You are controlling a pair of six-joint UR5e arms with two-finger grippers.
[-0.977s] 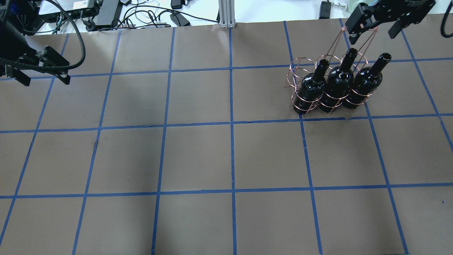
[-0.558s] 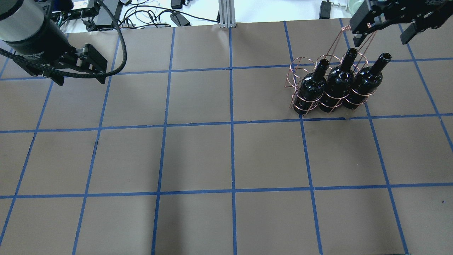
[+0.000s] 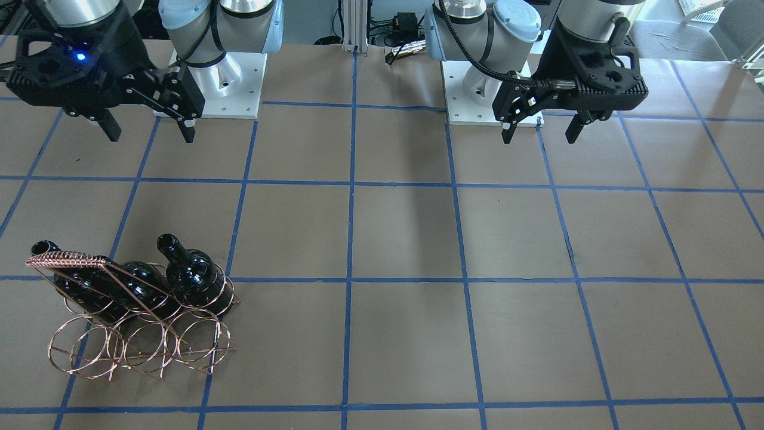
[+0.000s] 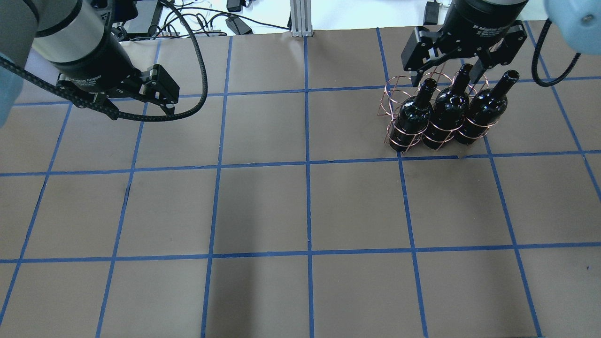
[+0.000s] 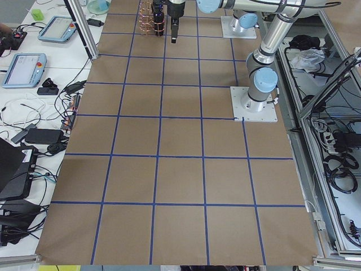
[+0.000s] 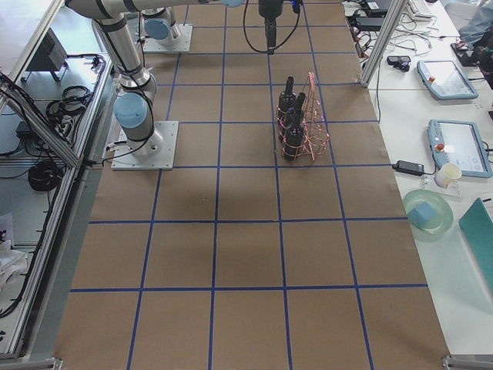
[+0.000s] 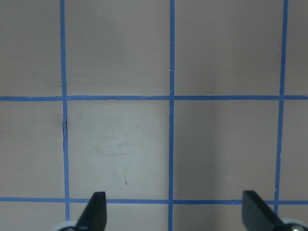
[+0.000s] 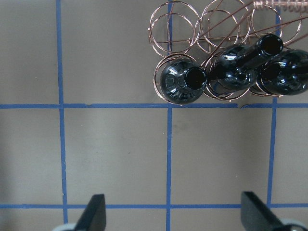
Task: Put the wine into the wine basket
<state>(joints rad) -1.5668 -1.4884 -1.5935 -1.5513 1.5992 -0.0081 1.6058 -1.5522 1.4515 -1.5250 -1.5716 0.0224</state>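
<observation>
1. The right gripper is hanging released, fingers spread, on the robot's side of the wine basket.
2. The left gripper is hovering released, well apart.
3. Three wine bottles are standing upright in its robot-side row.

My counter is brown, crossed by blue tape lines into squares. Beyond its far edge a white bench carries cables beside an aluminium post
</observation>
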